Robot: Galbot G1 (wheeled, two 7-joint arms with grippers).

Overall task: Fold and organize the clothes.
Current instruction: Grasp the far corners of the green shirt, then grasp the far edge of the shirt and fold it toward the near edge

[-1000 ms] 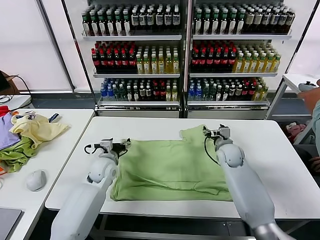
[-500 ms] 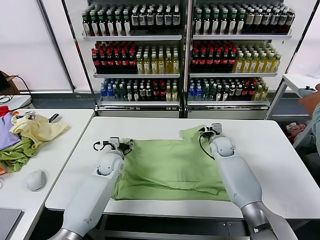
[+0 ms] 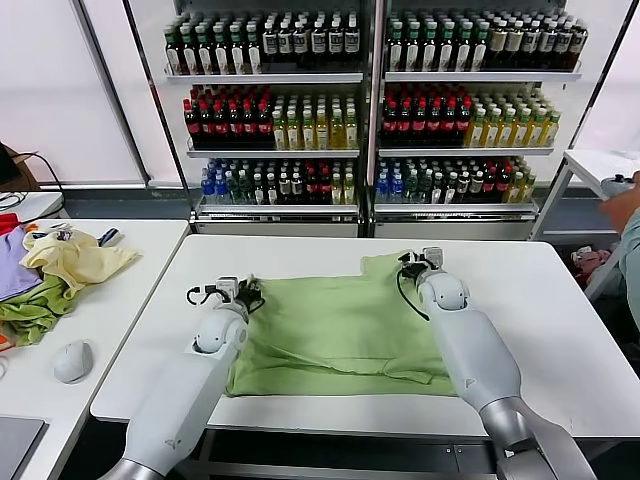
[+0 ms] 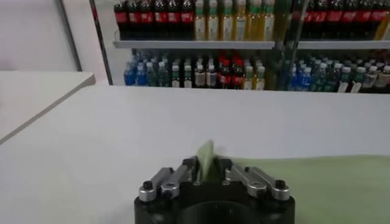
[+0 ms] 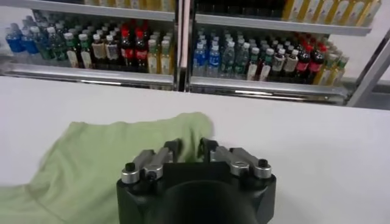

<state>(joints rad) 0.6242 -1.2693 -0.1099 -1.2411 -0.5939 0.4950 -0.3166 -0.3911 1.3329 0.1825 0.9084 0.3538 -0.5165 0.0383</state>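
Note:
The clothes, a light green shirt (image 3: 335,330), lie spread on the white table (image 3: 560,330), with one sleeve pointing toward the far edge. My left gripper (image 3: 248,291) is at the shirt's far left corner. It is closing on a fold of the green shirt (image 4: 206,153) that stands up between its fingers (image 4: 190,170). My right gripper (image 3: 408,262) is at the far right shoulder by the sleeve, closing on the shirt (image 5: 109,164), with cloth bunched between its fingers (image 5: 172,149). The collar, buttons and chest print are hidden.
On a side table (image 3: 130,300) to the left lie a pale yellow garment (image 3: 75,258), an olive-green cloth (image 3: 30,310) and a grey mouse (image 3: 72,360). Bottle shelves (image 3: 370,120) stand behind the table. A person's arm (image 3: 625,195) shows at the right edge.
Both grippers have come down at the shirt's far corners and gone from open to nearly shut on the cloth. The shirt's far left edge is bunched up.

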